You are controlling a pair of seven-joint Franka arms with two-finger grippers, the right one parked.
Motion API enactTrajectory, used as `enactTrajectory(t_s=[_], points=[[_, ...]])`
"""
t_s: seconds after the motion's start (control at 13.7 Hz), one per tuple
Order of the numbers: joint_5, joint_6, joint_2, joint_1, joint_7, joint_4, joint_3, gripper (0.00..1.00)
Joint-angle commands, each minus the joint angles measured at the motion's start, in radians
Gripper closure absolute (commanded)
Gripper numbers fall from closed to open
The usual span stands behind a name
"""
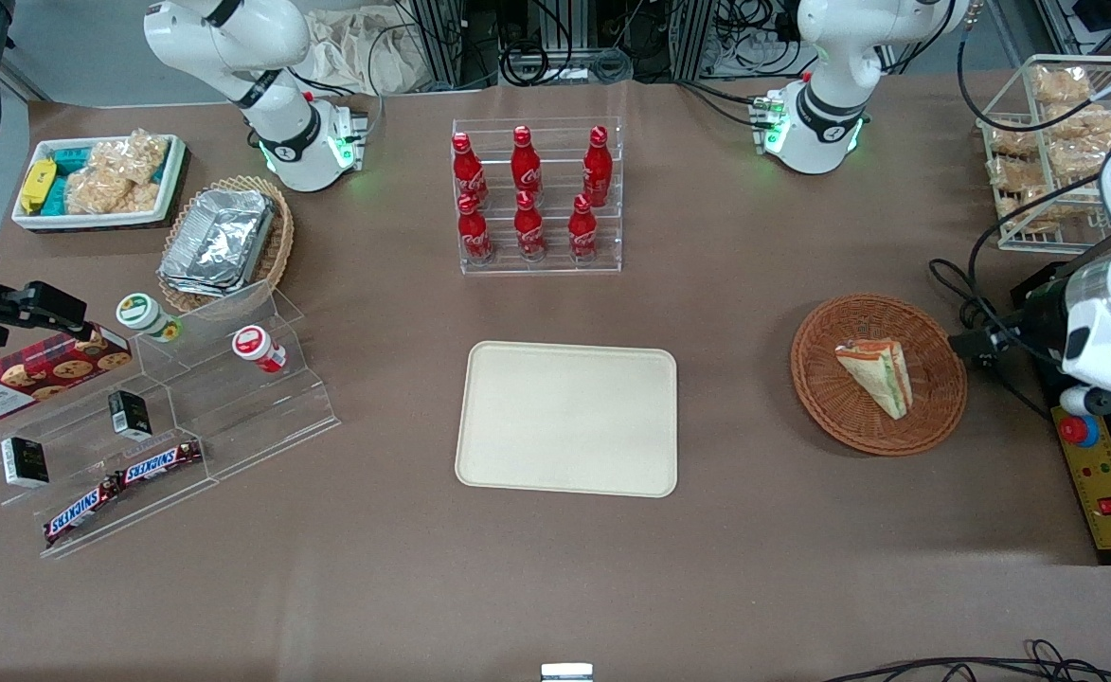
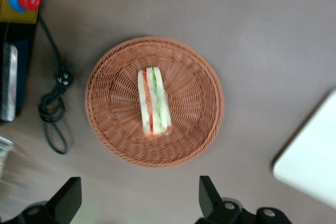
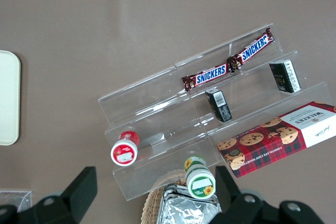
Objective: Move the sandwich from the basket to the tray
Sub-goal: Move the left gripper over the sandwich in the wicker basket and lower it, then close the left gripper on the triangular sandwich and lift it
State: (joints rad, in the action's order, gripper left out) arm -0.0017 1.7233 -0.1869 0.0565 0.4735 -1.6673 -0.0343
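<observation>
Brown cloth-covered table [image 1: 707,313], lab frame and cables along its edge farthest from the front camera. Sandwich [image 1: 877,375] lies in the reddish-brown wicker basket [image 1: 825,398], toward the working arm's end of the table. In the wrist view the sandwich [image 2: 153,103] rests on edge near the middle of the basket [image 2: 199,82], filling layers facing up, bread slices outside, orange and green stripes between them.

Tray [image 1: 566,418] sits flat near the table's middle, well apart from the basket, bare table between them. One corner of the tray [image 2: 312,158] shows in the wrist view.

Left gripper [image 2: 140,203] hangs above the table high over the basket, not touching basket or sandwich. Fingers [image 2: 208,195] are spread wide, nothing between them. In the front view the arm's wrist stands at the table's edge beside the basket; the fingertips themselves are not distinguishable there.

Other items: clear rack of six red cola bottles [image 1: 528,194], farther from the front camera than the tray. Yellow control box with red button [image 1: 1097,474] beside the basket. Clear stepped display with Snickers bars [image 1: 124,483] toward the parked arm's end.
</observation>
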Motion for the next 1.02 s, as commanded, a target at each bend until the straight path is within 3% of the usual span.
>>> enactTrajectory(t_s=[0.0,0.15,0.51,0.95], points=[[0.0,0.213,0.043,-0.001,0.265,-0.211,0.002,0.0],[0.008,0.374,0.038,-0.003,0.396,-0.326,0.002,0.0],[0.006,0.617,0.012,-0.001,0.428,-0.538,0.002,0.0],[0.008,0.671,-0.069,-0.001,0.427,-0.543,0.002,0.0]])
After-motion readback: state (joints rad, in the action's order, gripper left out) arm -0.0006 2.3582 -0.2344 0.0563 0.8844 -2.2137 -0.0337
